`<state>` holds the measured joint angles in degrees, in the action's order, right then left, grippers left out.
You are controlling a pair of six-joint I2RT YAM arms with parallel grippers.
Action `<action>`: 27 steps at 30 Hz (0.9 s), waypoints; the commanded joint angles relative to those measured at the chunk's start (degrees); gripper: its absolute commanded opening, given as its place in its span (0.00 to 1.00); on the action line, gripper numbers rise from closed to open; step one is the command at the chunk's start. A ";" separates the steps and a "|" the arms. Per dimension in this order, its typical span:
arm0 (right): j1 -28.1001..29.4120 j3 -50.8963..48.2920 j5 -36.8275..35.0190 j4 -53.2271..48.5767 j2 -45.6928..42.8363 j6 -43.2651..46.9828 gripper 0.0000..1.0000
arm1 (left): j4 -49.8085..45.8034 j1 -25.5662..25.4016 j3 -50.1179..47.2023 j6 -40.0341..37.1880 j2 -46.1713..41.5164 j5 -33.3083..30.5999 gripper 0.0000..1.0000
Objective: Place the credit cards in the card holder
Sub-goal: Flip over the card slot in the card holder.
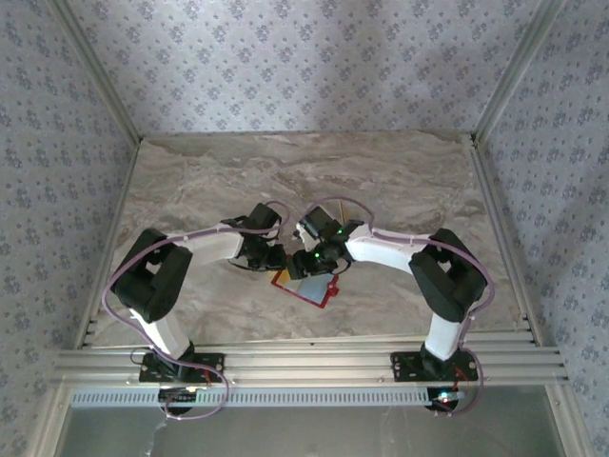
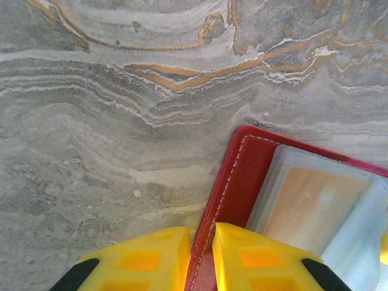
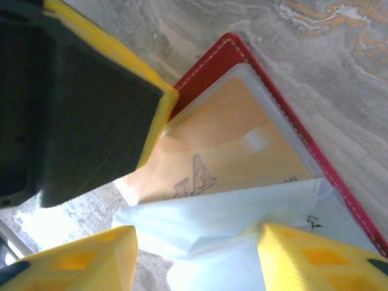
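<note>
Yellow-fingered and nearly closed, clamping the stitched rim of the small red folding card holder (image 2: 236, 182) with the left end effector (image 2: 201, 242), pinning it open on the marbled grey stone-look tabletop (image 2: 121, 121). Hanging over the holder's inside with the right end effector (image 3: 197, 236), parted and gripping nothing, straddling the thin pale grey-blue credit card (image 3: 242, 206). Lying partly across the flat tan-yellow credit card (image 3: 224, 139), itself showing under the holder's clear plastic pocket (image 2: 273, 182); not telling whether the pale end is tucked in. Probably calling for a steady left clamp, a light pinch on the pale card's free end, and a flat slide toward the holder's pocket mouth, avoiding a corner catching the lip. Crowding just beside the tan card with the left end effector's dark finger, narrowing the right one's approach.
</note>
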<state>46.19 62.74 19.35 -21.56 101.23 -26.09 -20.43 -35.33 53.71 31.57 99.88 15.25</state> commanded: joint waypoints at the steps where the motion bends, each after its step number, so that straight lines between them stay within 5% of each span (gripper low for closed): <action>1: 1.23 -1.53 1.04 -0.18 -2.79 -1.33 0.58 | 6.28 -1.78 -2.92 0.95 6.08 5.39 0.20; 21: 3.82 -3.96 3.51 3.83 -4.19 -3.94 0.63 | 6.71 -1.23 -3.00 1.30 6.64 6.03 0.20; 27: 2.60 -1.89 -0.62 2.40 -1.54 -2.83 0.63 | 7.86 -0.93 -4.04 2.02 6.17 7.00 0.20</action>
<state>49.45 59.31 20.73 -18.48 98.30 -29.12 -19.35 -34.41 53.08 32.64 100.22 17.37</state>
